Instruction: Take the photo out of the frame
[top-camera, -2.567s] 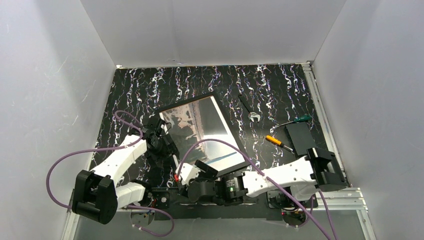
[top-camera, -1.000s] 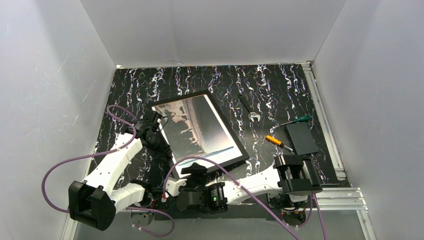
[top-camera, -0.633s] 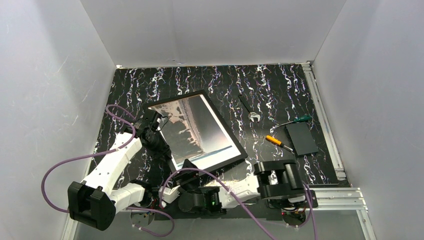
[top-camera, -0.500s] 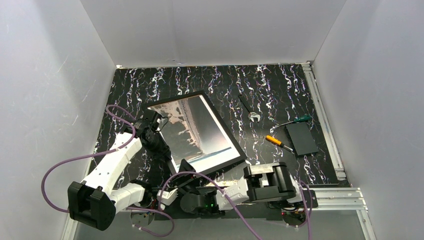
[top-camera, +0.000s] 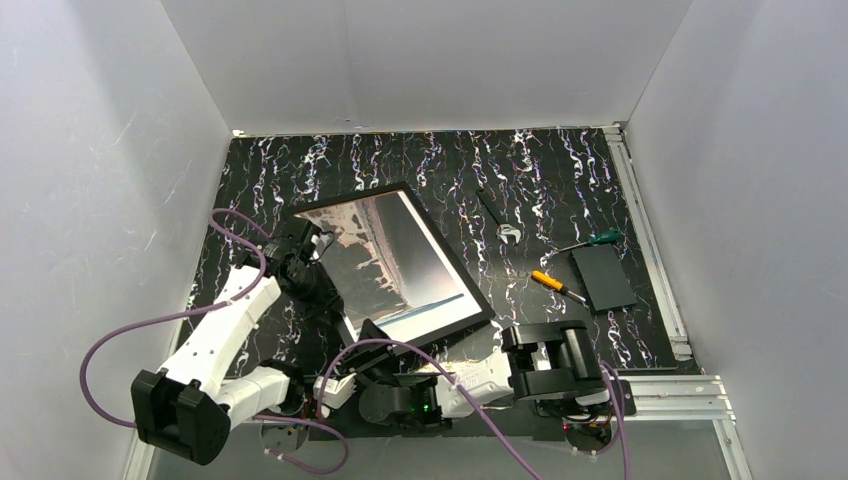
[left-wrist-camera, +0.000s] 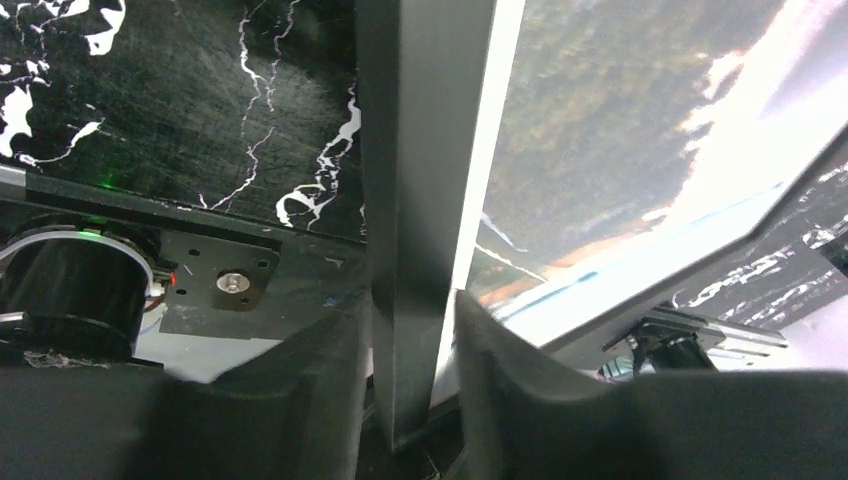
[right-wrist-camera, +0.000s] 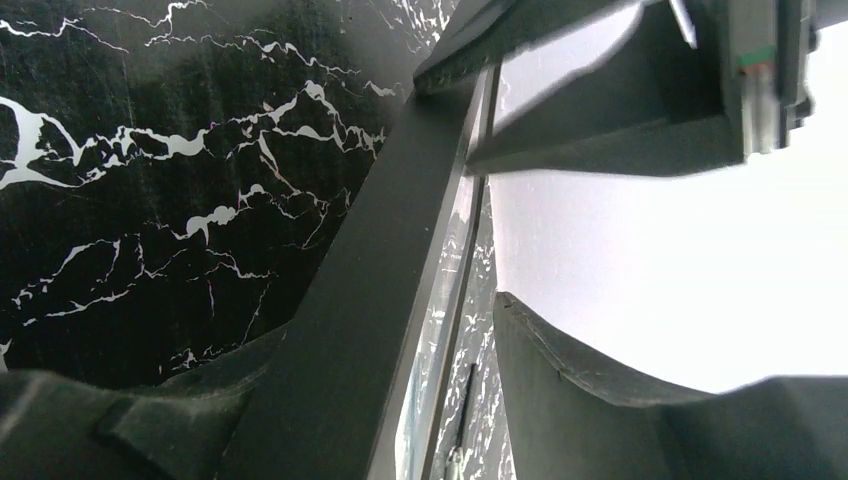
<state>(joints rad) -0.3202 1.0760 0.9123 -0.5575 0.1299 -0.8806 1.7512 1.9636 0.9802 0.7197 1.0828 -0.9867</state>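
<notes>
The black frame (top-camera: 350, 197) is tilted up off the marbled table with the photo (top-camera: 400, 260) of water and dark trees still inside it. My left gripper (top-camera: 312, 272) is shut on the frame's left border. In the left wrist view that border (left-wrist-camera: 420, 150) runs between the two fingers (left-wrist-camera: 320, 390), with the photo (left-wrist-camera: 640, 110) to the right. My right gripper (top-camera: 372, 335) is at the frame's near corner. In the right wrist view its jaws (right-wrist-camera: 390, 330) straddle the frame's border (right-wrist-camera: 370, 290), open, with a gap to the right finger (right-wrist-camera: 580, 400).
A wrench (top-camera: 497, 218), a green-handled screwdriver (top-camera: 590, 240), an orange-handled screwdriver (top-camera: 548, 282) and a small flat black box (top-camera: 603, 277) lie to the right of the frame. White walls enclose the table on three sides.
The right arm has folded back toward its base, bringing its gripper to the frame's near corner with jaws narrowing. The frame has shifted slightly left, still in the left gripper.
</notes>
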